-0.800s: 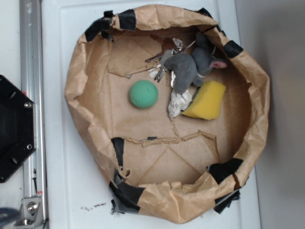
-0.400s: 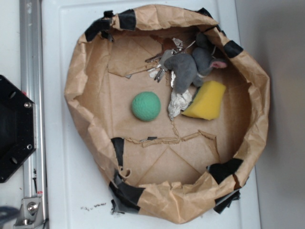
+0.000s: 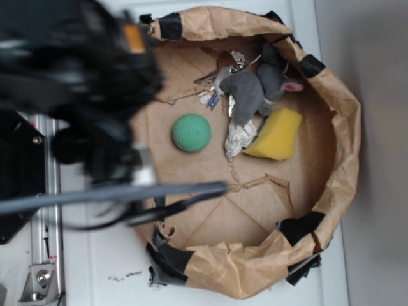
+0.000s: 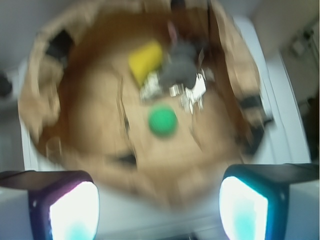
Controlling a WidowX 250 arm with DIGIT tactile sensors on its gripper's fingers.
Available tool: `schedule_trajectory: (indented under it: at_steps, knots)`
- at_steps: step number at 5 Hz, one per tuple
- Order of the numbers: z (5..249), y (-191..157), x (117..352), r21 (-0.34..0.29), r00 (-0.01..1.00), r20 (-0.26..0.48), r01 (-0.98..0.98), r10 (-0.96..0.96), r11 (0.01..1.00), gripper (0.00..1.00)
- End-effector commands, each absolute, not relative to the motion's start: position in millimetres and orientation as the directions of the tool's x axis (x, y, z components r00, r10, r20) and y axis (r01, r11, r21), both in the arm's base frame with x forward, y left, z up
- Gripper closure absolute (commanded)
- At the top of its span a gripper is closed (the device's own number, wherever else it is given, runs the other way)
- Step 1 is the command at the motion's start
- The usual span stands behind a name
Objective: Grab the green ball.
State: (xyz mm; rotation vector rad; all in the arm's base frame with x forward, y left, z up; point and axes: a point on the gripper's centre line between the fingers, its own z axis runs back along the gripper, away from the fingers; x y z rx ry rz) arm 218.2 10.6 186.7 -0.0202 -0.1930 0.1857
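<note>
The arm is reaching in over the left rim of the paper-bag basin (image 3: 347, 127) — the approach step, by the look of it. The gripper (image 4: 159, 207) is hanging high with its fingers (image 4: 75, 210) spread wide, gripping nothing. The green ball (image 3: 192, 132) is lying on the basin floor, left of the yellow sponge wedge (image 3: 275, 134) and apart from it. Next — centring over the ball and descending.
</note>
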Motion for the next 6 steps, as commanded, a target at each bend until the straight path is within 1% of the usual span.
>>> schedule_trajectory:
  at_steps: [1,2,3,4,5,6]
  knots:
    - [93,9,248,-0.001,0.988,0.145,-0.044,0.044,0.999,0.00]
    - [61,6,243,-0.026,0.996,-0.026,0.087,-0.087,0.996,0.00]
    - [45,5,230,0.007,0.978,-0.179,0.111,-0.108,0.994,0.00]
    - [38,0,240,0.117,0.978,-0.142,0.168,-0.151,0.979,0.00]
    - [34,0,246,0.154,0.979,-0.142,0.167,-0.145,0.974,1.00]
    - [35,-1,244,0.145,0.977,-0.138,0.182,-0.162,0.973,1.00]
